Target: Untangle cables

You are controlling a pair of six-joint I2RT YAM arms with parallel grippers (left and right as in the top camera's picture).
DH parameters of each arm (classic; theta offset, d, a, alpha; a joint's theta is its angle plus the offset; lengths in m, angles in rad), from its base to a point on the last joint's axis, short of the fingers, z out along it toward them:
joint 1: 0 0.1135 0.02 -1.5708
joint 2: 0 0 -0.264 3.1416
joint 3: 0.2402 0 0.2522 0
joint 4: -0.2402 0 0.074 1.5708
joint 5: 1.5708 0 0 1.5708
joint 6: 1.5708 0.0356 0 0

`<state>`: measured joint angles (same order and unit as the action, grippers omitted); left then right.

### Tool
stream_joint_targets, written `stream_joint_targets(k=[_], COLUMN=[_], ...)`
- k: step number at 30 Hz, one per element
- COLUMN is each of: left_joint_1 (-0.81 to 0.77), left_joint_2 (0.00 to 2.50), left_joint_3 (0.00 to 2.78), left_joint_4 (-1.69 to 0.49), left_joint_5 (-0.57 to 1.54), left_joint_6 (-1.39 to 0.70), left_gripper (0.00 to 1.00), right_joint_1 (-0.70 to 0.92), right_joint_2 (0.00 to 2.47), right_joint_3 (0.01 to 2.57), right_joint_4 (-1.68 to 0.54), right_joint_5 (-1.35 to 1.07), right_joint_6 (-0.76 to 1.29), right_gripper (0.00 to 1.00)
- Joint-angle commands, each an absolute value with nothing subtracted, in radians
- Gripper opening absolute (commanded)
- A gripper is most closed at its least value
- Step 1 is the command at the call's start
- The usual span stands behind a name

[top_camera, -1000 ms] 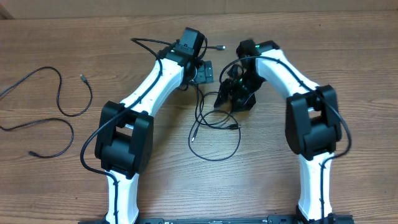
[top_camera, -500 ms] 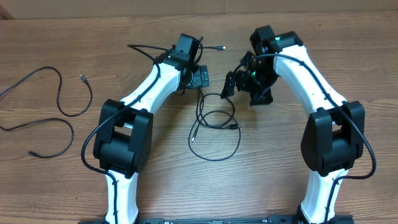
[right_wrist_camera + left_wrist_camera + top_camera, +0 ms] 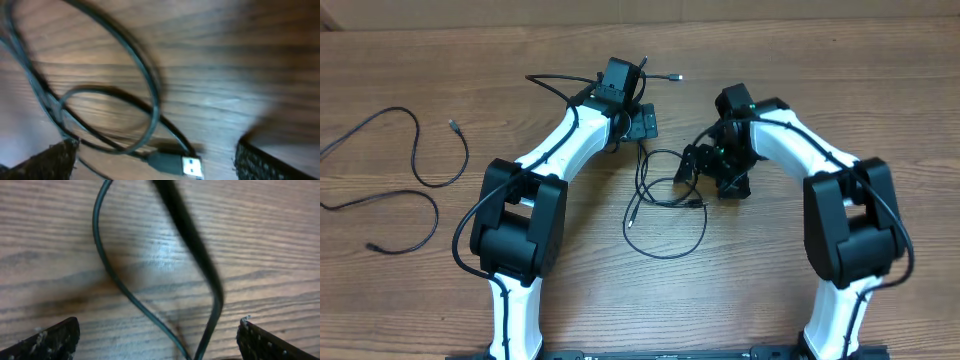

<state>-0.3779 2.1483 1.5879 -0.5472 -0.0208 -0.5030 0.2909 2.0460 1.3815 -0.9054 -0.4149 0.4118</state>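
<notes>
A tangle of thin black cables [image 3: 665, 200] lies in loops at the table's middle, between my two grippers. My left gripper [image 3: 642, 125] hovers at the tangle's upper end. In the left wrist view it [image 3: 157, 330] is open, with two cable strands [image 3: 115, 280] meeting between the fingers. My right gripper [image 3: 696, 166] is low over the tangle's right side. In the right wrist view it [image 3: 155, 150] is open, with a USB plug [image 3: 187, 166] and cable loops [image 3: 145, 90] on the wood between the fingers.
A separate long black cable [image 3: 415, 170] lies spread at the far left of the wooden table [image 3: 880, 100]. Another thin cord with a small plug [image 3: 670, 76] sticks out behind the left wrist. Both white arms reach in from the front edge.
My right gripper first lifted up and away to the right, then came back down left onto the tangle's right side. The left arm barely moved.
</notes>
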Motion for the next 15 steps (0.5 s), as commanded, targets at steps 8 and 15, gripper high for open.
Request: stream_joint_targets(k=[8, 15], left_joint_1=[-0.382, -0.382], left_joint_2=[2.127, 2.140], left_joint_3=[1.578, 1.577], left_joint_4=[-0.496, -0.496], left_joint_5=[-0.034, -0.034], left_joint_6=[-0.513, -0.512], left_gripper=[0.81, 0.52], right_joint_1=[0.302, 0.301], right_joint_2=[2.092, 2.092], right_joint_3=[1.202, 1.202], right_joint_4=[-0.710, -0.703], right_joint_5=[-0.449, -0.449], right_joint_6=[0.566, 0.566], right_gripper=[1.00, 1.00])
